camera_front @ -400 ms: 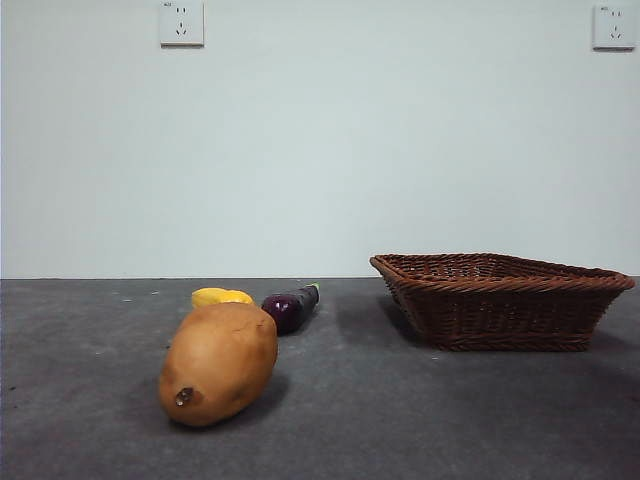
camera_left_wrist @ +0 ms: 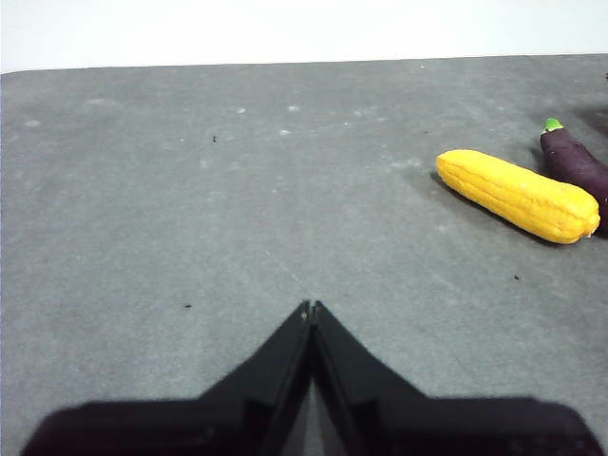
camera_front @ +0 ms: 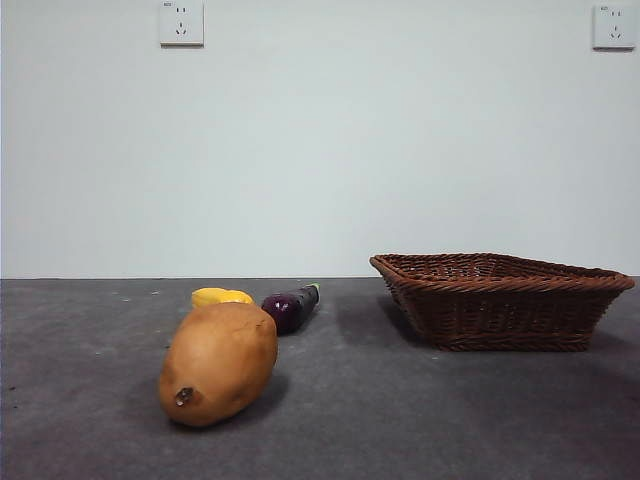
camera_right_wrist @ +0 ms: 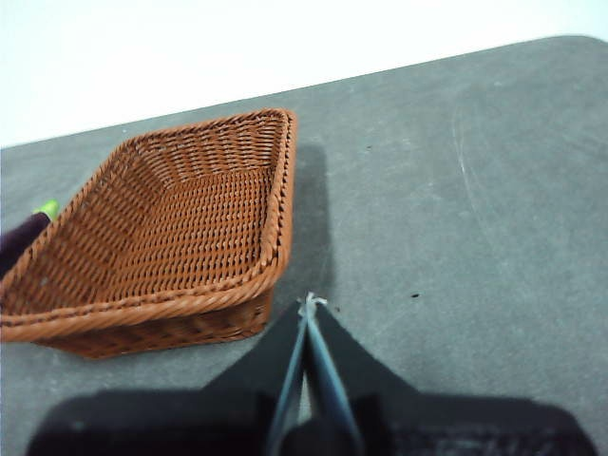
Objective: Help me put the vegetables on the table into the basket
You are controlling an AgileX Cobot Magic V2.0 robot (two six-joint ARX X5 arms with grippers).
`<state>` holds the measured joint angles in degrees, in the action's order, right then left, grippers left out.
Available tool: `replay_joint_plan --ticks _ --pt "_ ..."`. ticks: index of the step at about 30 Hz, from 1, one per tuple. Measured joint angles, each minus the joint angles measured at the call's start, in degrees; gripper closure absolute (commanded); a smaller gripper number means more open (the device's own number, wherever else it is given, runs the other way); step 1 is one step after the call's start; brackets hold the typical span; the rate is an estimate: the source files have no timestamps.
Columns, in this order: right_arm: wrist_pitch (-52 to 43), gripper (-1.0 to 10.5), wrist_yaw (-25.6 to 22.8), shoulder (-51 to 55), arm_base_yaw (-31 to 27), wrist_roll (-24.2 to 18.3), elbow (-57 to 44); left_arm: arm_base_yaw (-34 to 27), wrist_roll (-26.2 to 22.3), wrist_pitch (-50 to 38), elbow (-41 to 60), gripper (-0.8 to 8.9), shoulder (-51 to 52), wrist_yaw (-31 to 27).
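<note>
i'm seeing nothing done: potato (camera_front: 218,364), corn (camera_left_wrist: 518,195) and eggplant (camera_front: 291,306) are lying outside the empty basket (camera_front: 500,300), left claw (camera_left_wrist: 311,310) and right claw (camera_right_wrist: 308,304) both pinched closed holding nothing.

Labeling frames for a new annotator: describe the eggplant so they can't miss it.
Start at the basket on the table. The nearest vegetable beside it is the eggplant, lying behind the potato. It alone is dark purple and slim with a green tip; the corn next to it is yellow.
</note>
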<state>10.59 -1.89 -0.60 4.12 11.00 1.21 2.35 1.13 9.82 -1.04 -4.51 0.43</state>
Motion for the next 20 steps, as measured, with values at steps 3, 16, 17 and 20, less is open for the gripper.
replay_joint_plan --ticks 3,16,17,20 --pt "0.1 9.5 0.0 0.0 0.0 1.9 0.2 0.0 0.0 0.0 0.0 8.19 0.0 0.0" --pt "0.1 9.5 -0.6 -4.1 0.0 3.4 12.7 0.0 4.7 -3.2 -3.0 8.19 -2.3 7.7" --pt "0.2 9.5 -0.4 -4.9 0.0 3.4 13.4 0.0 5.1 -3.2 -3.7 8.19 -2.8 8.0" --pt "0.4 9.5 0.5 -8.1 0.0 3.4 16.0 0.0 5.9 -3.3 -6.3 8.19 -5.0 10.1"
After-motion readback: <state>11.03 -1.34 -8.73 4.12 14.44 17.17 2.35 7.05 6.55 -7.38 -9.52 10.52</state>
